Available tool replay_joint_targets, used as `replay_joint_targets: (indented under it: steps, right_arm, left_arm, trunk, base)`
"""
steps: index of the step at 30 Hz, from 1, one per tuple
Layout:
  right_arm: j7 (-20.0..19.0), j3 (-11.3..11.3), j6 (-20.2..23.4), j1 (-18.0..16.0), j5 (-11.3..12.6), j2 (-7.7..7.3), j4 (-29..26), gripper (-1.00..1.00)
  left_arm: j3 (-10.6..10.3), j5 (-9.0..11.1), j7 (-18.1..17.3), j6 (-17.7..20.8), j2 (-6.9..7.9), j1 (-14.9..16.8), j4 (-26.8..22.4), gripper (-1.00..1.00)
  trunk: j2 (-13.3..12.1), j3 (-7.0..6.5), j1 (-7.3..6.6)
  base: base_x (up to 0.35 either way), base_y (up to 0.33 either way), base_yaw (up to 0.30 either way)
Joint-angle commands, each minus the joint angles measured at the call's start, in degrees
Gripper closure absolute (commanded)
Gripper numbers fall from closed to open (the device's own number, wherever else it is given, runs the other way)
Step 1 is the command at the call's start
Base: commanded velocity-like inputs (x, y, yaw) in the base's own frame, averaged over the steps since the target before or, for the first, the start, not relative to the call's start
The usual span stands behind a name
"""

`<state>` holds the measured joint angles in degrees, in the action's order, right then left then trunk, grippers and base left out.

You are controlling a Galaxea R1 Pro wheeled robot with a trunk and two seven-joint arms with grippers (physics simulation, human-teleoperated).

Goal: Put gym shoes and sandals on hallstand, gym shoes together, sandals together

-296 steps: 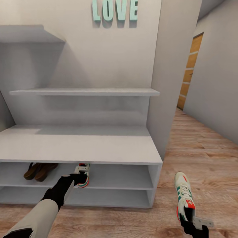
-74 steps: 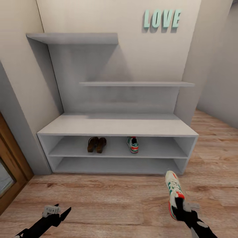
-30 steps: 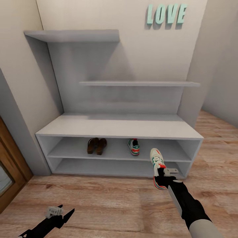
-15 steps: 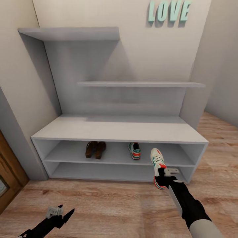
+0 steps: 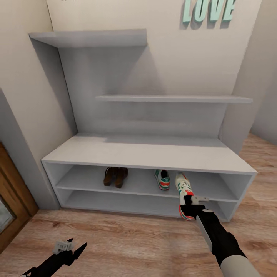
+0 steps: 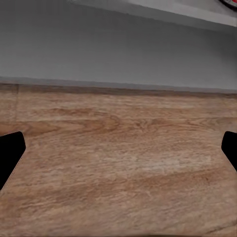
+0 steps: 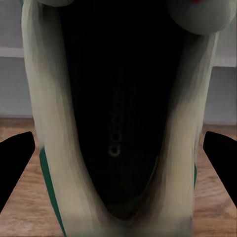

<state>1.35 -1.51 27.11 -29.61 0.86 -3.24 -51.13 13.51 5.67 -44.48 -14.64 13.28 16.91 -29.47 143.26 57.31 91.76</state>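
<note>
Right gripper (image 5: pixel 189 203): clamped on heel of white-cream lace-up sneaker (image 5: pixel 184 194), toe at upper tier edge.
Shelved green-striped sneaker (image 5: pixel 163 179): just left.
Advice: slide in parallel.
Left gripper (image 5: pixel 65 246): empty, probably spread.

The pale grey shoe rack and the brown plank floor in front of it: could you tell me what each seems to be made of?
The pale grey shoe rack looks like matt painted or laminated board: flat, even panels with no grain showing. The brown plank floor looks like wood or wood-look laminate, with visible grain streaks and plank seams and a dull sheen. Which of the two is open, as these are renders.
</note>
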Motion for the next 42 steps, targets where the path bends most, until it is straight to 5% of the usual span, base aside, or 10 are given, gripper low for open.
replay_joint_targets:
  steps: [1, 42]
  right_arm:
    - [0.1, 0.0, 0.3, 0.0, 0.1, -0.01, -0.1, 1.0]
    - [0.2, -0.1, 0.3, 0.0, 0.1, -0.17, -0.1, 1.0]
  left_arm:
    - [0.1, 0.2, -0.3, 0.0, -0.01, 0.1, 0.1, -1.0]
    - [0.1, 0.1, -0.3, 0.0, -0.36, 0.1, 0.0, -1.0]
  trunk:
    - [0.0, 0.05, -0.01]
    - [0.0, 0.05, -0.01]
  base:
    - [0.003, 0.0, 0.173]
    - [0.111, -0.024, 0.012]
